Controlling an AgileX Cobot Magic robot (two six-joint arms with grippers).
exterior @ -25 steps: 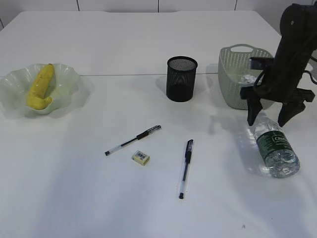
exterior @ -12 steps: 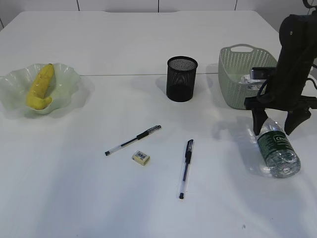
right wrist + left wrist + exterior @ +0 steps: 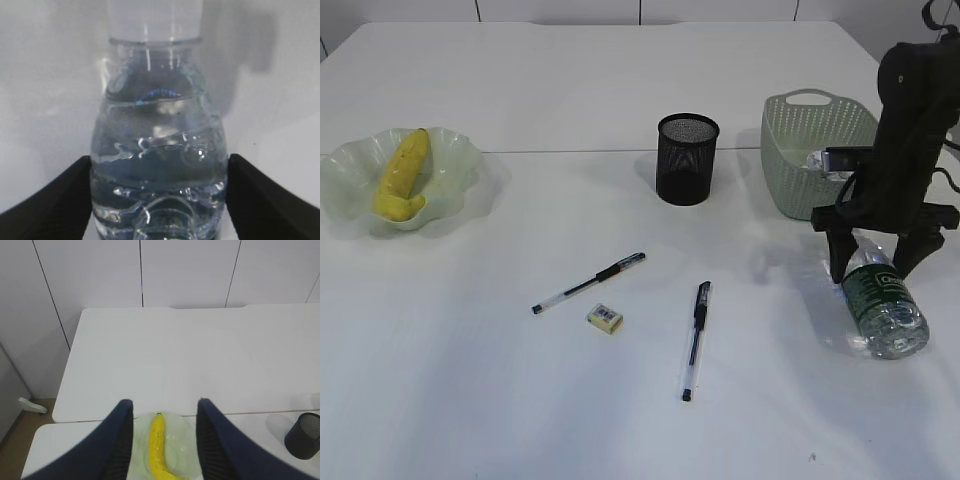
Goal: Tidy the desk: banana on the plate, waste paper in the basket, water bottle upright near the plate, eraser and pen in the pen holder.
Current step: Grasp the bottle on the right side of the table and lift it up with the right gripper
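Right pincer point(image 3: 880, 268) spread astride lying bottle point(image 3: 882, 305) | left pincer point(image 3: 162, 440) spread, high and well back from banana point(image 3: 159, 450) on plate point(image 3: 184, 460)

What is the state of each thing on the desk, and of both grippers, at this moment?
Banana: lying on the plate.
Waste paper: in the basket.
Water bottle: lying on its side.
Pen holder: upright; nothing shows above its rim.
Two pens: lying flat on the desk.
Eraser: lying flat between the pens.
Right gripper: jaws open on both sides of the bottle.
Left gripper: jaws open, holding nothing.
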